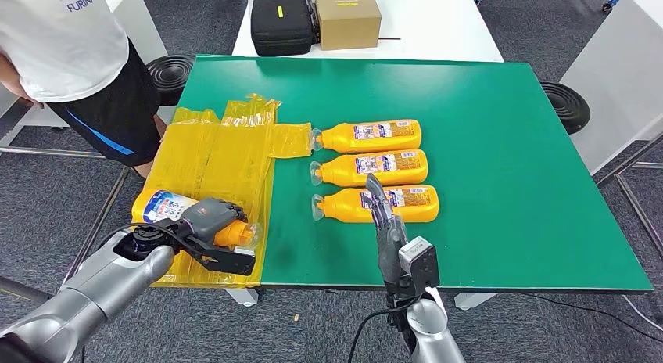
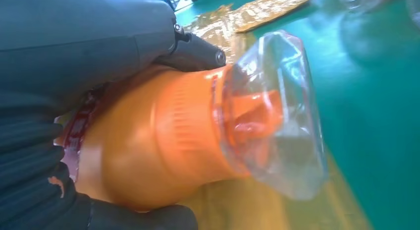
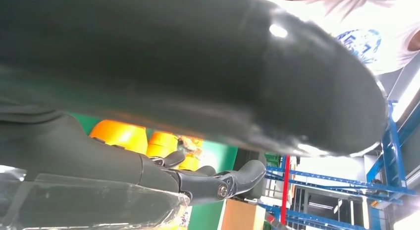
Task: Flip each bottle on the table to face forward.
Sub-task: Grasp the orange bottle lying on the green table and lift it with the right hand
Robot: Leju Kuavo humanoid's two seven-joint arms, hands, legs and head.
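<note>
Three orange bottles lie side by side on the green table (image 1: 508, 144), clear caps pointing left: the far one (image 1: 371, 135), the middle one (image 1: 375, 167) and the near one (image 1: 406, 204). My left hand (image 1: 207, 222) grips a fourth orange bottle (image 1: 160, 204) over the yellow sheet (image 1: 219, 159) at the table's left front. Up close, that held bottle (image 2: 163, 141) shows its orange neck and clear cap between my dark fingers (image 2: 193, 54). My right hand (image 1: 385, 218) hovers above the near bottle with its fingers (image 3: 223, 183) stretched out and holding nothing.
A person in a white shirt and dark shorts (image 1: 86, 58) stands at the table's left far corner. A black case (image 1: 281, 23) and a cardboard box (image 1: 348, 17) sit on the white table behind. Black round stools (image 1: 168, 70) (image 1: 567, 105) flank the green table.
</note>
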